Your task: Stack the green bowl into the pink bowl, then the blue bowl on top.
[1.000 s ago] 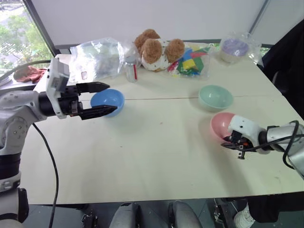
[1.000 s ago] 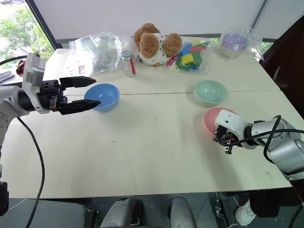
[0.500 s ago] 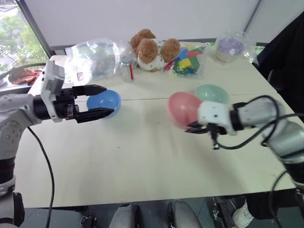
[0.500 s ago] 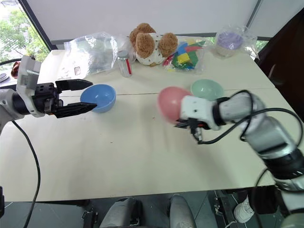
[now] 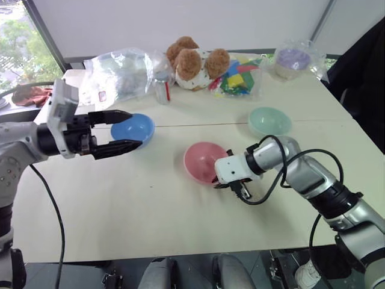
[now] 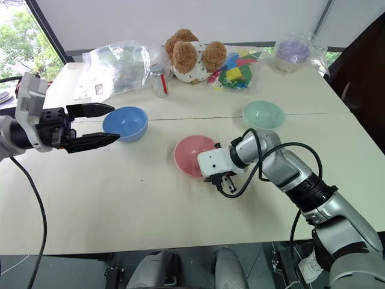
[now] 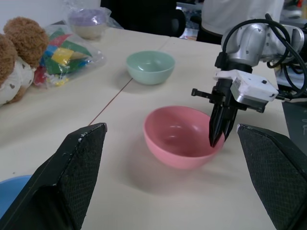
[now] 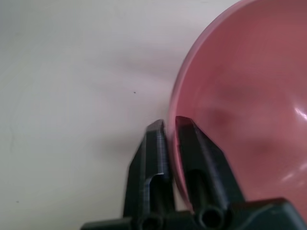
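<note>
No text, label, brand or number could be read on anything; a small red-and-white patch showed on the clear plastic bag (image 5: 120,75) at the table's far side, its markings too small to make out

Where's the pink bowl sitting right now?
The pink bowl stands upright near the middle of the table, between the blue bowl and the green bowl, with the right gripper at its rim.
</note>
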Controlling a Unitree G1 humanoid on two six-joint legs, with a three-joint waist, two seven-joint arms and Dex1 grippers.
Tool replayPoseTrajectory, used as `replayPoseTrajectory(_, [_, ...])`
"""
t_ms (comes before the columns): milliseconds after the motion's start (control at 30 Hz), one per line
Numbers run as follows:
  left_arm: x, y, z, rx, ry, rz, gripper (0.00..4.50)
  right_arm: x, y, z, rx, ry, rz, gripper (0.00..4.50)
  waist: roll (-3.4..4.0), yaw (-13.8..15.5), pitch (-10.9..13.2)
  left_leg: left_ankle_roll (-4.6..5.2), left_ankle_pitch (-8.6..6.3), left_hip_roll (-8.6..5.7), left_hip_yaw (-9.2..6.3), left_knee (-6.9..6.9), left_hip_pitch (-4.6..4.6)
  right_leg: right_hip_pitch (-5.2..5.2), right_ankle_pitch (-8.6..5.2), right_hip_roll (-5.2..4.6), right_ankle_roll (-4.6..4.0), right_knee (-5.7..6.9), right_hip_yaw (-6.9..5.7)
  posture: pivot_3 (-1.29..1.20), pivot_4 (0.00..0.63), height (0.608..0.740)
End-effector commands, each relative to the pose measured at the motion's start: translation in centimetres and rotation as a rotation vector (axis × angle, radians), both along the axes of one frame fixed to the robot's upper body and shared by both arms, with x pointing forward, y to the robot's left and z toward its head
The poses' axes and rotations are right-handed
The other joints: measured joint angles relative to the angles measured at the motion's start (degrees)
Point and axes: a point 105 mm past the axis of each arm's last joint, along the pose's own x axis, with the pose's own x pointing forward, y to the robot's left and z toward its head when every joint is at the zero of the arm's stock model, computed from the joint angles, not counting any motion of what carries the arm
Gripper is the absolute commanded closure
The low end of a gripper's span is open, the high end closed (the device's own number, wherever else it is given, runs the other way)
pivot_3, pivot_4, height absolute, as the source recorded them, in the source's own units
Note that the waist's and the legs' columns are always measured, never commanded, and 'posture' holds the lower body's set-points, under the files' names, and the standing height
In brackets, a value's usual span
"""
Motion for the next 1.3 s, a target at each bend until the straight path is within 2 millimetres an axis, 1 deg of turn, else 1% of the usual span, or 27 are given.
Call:
replayPoseTrajectory(33, [-0.7, 0.0, 1.2, -0.001, -0.055, -0.001, 0.00, -0.2, 1.1, 2.0, 0.023, -0.047, 0.050, 2.42, 0.00, 0.0, 0.0, 0.00, 0.00, 0.00, 0.00, 0.00, 0.00, 0.00, 0.00, 0.00, 0.00, 0.00, 0.00, 0.00, 0.150, 0.740])
replayPoseTrajectory(67, [-0.7, -0.1, 1.2, -0.002, -0.055, -0.001, 0.00, -0.2, 1.3, 2.4, 0.031, -0.056, 0.056, 1.98, 0.00, 0.0, 0.0, 0.00, 0.00, 0.00, -0.01, 0.00, 0.00, 0.00, 0.00, 0.00, 0.00, 0.00, 0.00, 0.00, 0.150, 0.740])
replayPoseTrajectory(167, [-0.6, -0.2, 1.2, -0.003, -0.055, -0.001, 0.00, -0.6, 1.1, 4.5, 0.068, -0.048, 0.045, 0.40, 0.00, 0.2, 0.0, -0.01, 0.00, 0.00, -0.01, -0.01, 0.00, 0.00, 0.00, -0.01, 0.00, 0.01, 0.00, 0.00, 0.150, 0.740])
replayPoseTrajectory(200, [-0.6, -0.2, 1.2, -0.004, -0.055, -0.002, 0.00, -0.7, 0.9, 5.6, 0.105, -0.034, 0.028, 0.05, 0.00, 0.2, 0.0, -0.01, 0.00, 0.00, -0.02, -0.01, 0.00, 0.00, 0.00, -0.01, 0.00, 0.00, -0.01, 0.00, 0.150, 0.740])
replayPoseTrajectory(233, [-0.6, -0.2, 1.2, -0.004, -0.056, -0.003, 0.00, -0.7, 0.7, 6.7, 0.141, -0.026, 0.006, 0.05, 0.00, 0.2, 0.0, 0.00, 0.00, 0.00, -0.02, -0.01, 0.00, 0.00, 0.00, -0.02, 0.00, 0.00, 0.00, 0.00, 0.150, 0.740])
replayPoseTrajectory(300, [-0.5, -0.2, 1.2, -0.005, -0.057, -0.004, 0.00, 0.0, -0.5, 9.1, 0.204, -0.048, -0.064, 0.05, 0.00, 0.2, 0.0, 0.00, 0.00, 0.00, -0.01, 0.00, -0.01, 0.00, 0.00, -0.05, 0.00, -0.01, 0.00, 0.00, 0.150, 0.740])
replayPoseTrajectory(333, [-0.5, -0.2, 1.2, -0.005, -0.059, -0.005, 0.00, 0.7, -1.5, 10.2, 0.224, -0.072, -0.117, 0.05, 0.00, 0.2, 0.0, 0.00, 0.00, 0.00, -0.01, 0.00, -0.01, 0.01, 0.00, -0.10, 0.00, -0.01, 0.00, 0.00, 0.150, 0.740])
replayPoseTrajectory(400, [-0.5, -0.3, 1.2, -0.006, -0.061, -0.007, 0.00, 2.5, -4.1, 11.7, 0.240, -0.129, -0.236, 0.05, 0.00, 0.2, 0.0, 0.00, 0.00, 0.00, -0.02, 0.00, 0.00, 0.02, 0.00, -0.13, 0.00, -0.01, -0.01, 0.00, 0.150, 0.740])
replayPoseTrajectory(467, [-0.4, -0.3, 1.3, -0.008, -0.064, -0.009, 0.00, 4.1, -6.7, 12.1, 0.228, -0.172, -0.346, 0.05, -0.02, 0.3, 0.0, 0.00, 0.00, 0.00, -0.02, -0.01, 0.00, 0.03, 0.00, -0.15, 0.00, -0.02, -0.01, 0.00, 0.150, 0.740])
replayPoseTrajectory(500, [-0.3, -0.3, 1.3, -0.008, -0.064, -0.010, 0.00, 4.6, -7.4, 12.1, 0.221, -0.183, -0.373, 0.05, -0.02, 0.2, 0.0, 0.00, 0.00, -0.01, -0.02, -0.02, 0.00, 0.04, 0.00, -0.16, 0.00, -0.04, 0.00, 0.00, 0.150, 0.740])
replayPoseTrajectory(533, [-0.3, -0.4, 1.2, -0.007, -0.067, -0.012, 0.00, 5.7, -9.0, 11.8, 0.224, -0.184, -0.451, 0.05, -0.02, 0.1, 0.0, 0.00, -0.01, -0.01, 0.00, -0.03, 0.00, 0.04, 0.00, -0.17, 0.00, -0.05, 0.00, 0.00, 0.150, 0.740])
replayPoseTrajectory(600, [-0.1, -0.5, 1.2, -0.007, -0.072, -0.015, 0.00, 7.8, -12.1, 10.5, 0.210, -0.197, -0.593, 0.05, -0.02, -0.1, 0.0, -0.01, 0.00, -0.01, 0.02, -0.06, 0.01, 0.02, 0.00, -0.15, 0.00, -0.04, 0.02, 0.00, 0.150, 0.740])
replayPoseTrajectory(633, [0.0, -0.6, 1.2, -0.005, -0.076, -0.018, 0.00, 8.6, -13.3, 9.7, 0.202, -0.201, -0.651, 0.05, -0.01, -0.2, 0.0, -0.02, 0.00, -0.01, 0.05, -0.06, 0.01, 0.00, 0.00, -0.14, 0.00, -0.04, 0.02, 0.00, 0.150, 0.740])
replayPoseTrajectory(667, [0.0, -0.6, 1.2, -0.004, -0.078, -0.019, 0.00, 9.2, -13.9, 9.2, 0.201, -0.200, -0.684, 0.05, -0.01, -0.2, 0.0, -0.02, 0.01, -0.01, 0.11, -0.06, 0.01, -0.03, 0.00, -0.14, 0.00, -0.02, 0.04, 0.00, 0.150, 0.740])
replayPoseTrajectory(733, [0.1, -0.6, 1.2, -0.004, -0.082, -0.021, 0.00, 10.2, -14.8, 8.0, 0.208, -0.188, -0.744, 0.05, 0.01, -0.4, 0.0, -0.02, 0.01, 0.00, 0.13, -0.08, 0.01, -0.05, 0.00, -0.08, 0.00, -0.02, 0.05, 0.00, 0.150, 0.740])
replayPoseTrajectory(800, [0.1, -0.6, 1.3, -0.004, -0.084, -0.021, 0.00, 10.9, -15.2, 7.3, 0.207, -0.184, -0.776, 0.05, 0.03, -0.8, 0.0, -0.05, 0.02, 0.03, 0.15, -0.11, 0.01, -0.08, 0.00, -0.03, 0.00, -0.01, 0.08, 0.00, 0.150, 0.740])
replayPoseTrajectory(933, [0.1, -0.5, 1.3, -0.001, -0.086, -0.020, 0.00, 11.9, -15.1, 5.2, 0.213, -0.128, -0.828, 0.05, 0.05, -1.5, 0.0, -0.09, 0.04, 0.05, 0.14, -0.14, 0.00, -0.10, 0.00, -0.01, 0.00, -0.01, 0.07, 0.00, 0.150, 0.740])
replayPoseTrajectory(1000, [0.0, -0.5, 1.3, 0.000, -0.085, -0.020, 0.00, 12.1, -15.3, 4.4, 0.185, -0.128, -0.846, 0.05, 0.05, -1.6, 0.0, -0.09, 0.04, 0.04, 0.14, -0.13, 0.00, -0.09, 0.00, -0.02, 0.00, -0.02, 0.07, 0.00, 0.150, 0.740])
replayPoseTrajectory(1033, [-0.1, -0.5, 1.3, 0.002, -0.084, -0.021, 0.00, 12.2, -15.3, 4.2, 0.183, -0.115, -0.854, 0.29, 0.06, -1.6, 0.0, -0.09, 0.04, 0.04, 0.14, -0.13, 0.00, -0.09, 0.00, -0.03, 0.00, -0.02, 0.07, 0.00, 0.150, 0.740])
replayPoseTrajectory(1100, [-0.5, -0.5, 1.1, 0.012, -0.073, -0.032, 0.00, 12.3, -15.3, 3.9, 0.165, -0.119, -0.858, 0.91, 0.06, -1.6, 0.0, -0.09, 0.04, 0.04, 0.14, -0.13, 0.00, -0.09, 0.00, -0.04, 0.00, -0.02, 0.07, 0.00, 0.150, 0.740])
replayPoseTrajectory(1200, [-0.8, -0.5, 1.0, 0.026, -0.062, -0.039, 0.00, 12.5, -15.1, 4.0, 0.170, -0.116, -0.854, 2.50, 0.07, -1.6, 0.0, -0.09, 0.05, 0.04, 0.13, -0.14, 0.00, -0.09, 0.00, -0.09, 0.00, -0.02, 0.08, 0.00, 0.150, 0.740])
replayPoseTrajectory(1233, [-0.8, -0.4, 1.0, 0.030, -0.063, -0.038, 0.00, 12.5, -14.9, 4.0, 0.171, -0.114, -0.849, 2.93, 0.07, -1.6, 0.0, -0.10, 0.05, 0.04, 0.12, -0.14, 0.00, -0.09, 0.00, -0.09, 0.00, -0.02, 0.08, 0.00, 0.150, 0.740])
replayPoseTrajectory(1267, [-0.8, -0.4, 1.0, 0.033, -0.063, -0.036, 0.00, 12.5, -14.8, 4.1, 0.168, -0.117, -0.841, 3.57, 0.07, -1.7, 0.0, -0.11, 0.05, 0.04, 0.12, -0.14, 0.00, -0.09, 0.00, -0.09, 0.00, -0.02, 0.08, 0.00, 0.150, 0.740])
replayPoseTrajectory(1300, [-0.8, -0.4, 1.0, 0.034, -0.064, -0.036, 0.00, 12.6, -14.8, 4.2, 0.161, -0.123, -0.833, 4.09, 0.07, -1.7, 0.0, -0.12, 0.06, 0.04, 0.12, -0.13, 0.00, -0.09, 0.00, -0.09, 0.00, -0.02, 0.08, 0.00, 0.150, 0.740])
